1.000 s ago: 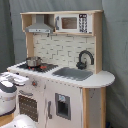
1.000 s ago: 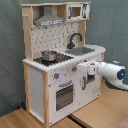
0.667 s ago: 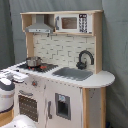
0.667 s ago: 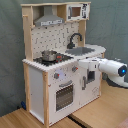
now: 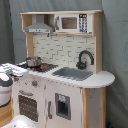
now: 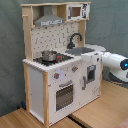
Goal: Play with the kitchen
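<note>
Since a second ago the white robot arm (image 6: 112, 61) has drawn in against the side of the kitchen (image 6: 60, 75), its end effector (image 6: 93, 56) now at the counter edge beside the grey sink (image 6: 86, 50); whether it is spread or pressed together cannot be told. Nearest stands the oven door (image 6: 64, 95) with knobs (image 6: 57, 76) above, then the small pot (image 6: 48, 55) on the stovetop, the black faucet (image 6: 75, 39), and farthest the range hood (image 6: 48, 20) and microwave (image 6: 76, 11). This looks like an approach step, and the next move probably calls for reaching over the sink or a knob without nudging the toy.

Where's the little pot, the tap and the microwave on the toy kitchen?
Pot (image 6: 49, 55), second exterior view, on its metal side.
Tap (image 5: 85, 58), first exterior view, on its black curved neck.
Microwave (image 5: 70, 23), first exterior view, on its door window.
</note>
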You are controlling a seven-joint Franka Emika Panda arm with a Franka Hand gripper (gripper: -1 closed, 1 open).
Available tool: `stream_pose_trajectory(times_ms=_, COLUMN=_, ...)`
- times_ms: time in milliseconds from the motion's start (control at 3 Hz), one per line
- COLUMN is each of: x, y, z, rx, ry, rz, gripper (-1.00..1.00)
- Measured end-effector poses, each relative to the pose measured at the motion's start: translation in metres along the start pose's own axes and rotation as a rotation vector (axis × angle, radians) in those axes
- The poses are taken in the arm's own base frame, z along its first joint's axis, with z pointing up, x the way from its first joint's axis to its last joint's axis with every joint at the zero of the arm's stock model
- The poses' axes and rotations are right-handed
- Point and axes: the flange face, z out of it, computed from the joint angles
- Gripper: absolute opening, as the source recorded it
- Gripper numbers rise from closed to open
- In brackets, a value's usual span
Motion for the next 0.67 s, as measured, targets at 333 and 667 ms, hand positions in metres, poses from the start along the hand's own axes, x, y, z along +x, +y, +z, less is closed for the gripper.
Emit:
stream_pose_trajectory(times_ms=333, x=-0.021, y=0.009, z=-0.002, rx=0.025, ry=-0.026, rz=-0.018, gripper=1.0)
stream_pose_trajectory(times_ms=667, x=-0.047, y=0.016, z=0.0, rx=0.06, ry=-0.054, rz=-0.038, gripper=1.0)
